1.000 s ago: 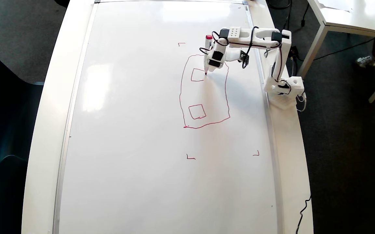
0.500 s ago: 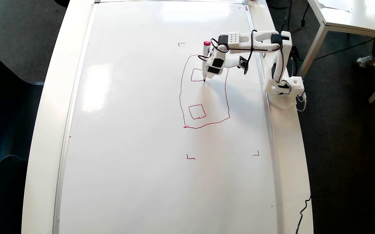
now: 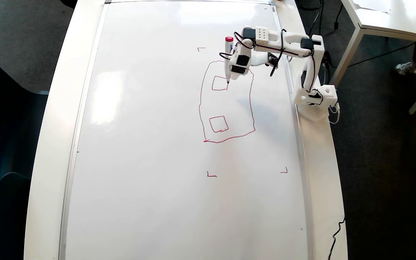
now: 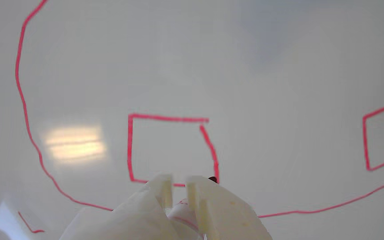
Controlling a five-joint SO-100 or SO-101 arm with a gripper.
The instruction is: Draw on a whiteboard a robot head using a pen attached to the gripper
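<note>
The whiteboard covers most of the table. On it is the robot head, a red rounded outline holding an upper square and a lower square. My gripper is shut on nothing, the pen fixed beside it, red cap up and dark tip down at the upper square's lower right corner. In the wrist view my gripper shows at the bottom edge. There the pen tip rests at a corner of the near square. The outline curves at left. The other square is at right.
The arm's white base stands on the table rim right of the board. Small red corner marks lie around the drawing. Another white table is at top right, a dark chair at left.
</note>
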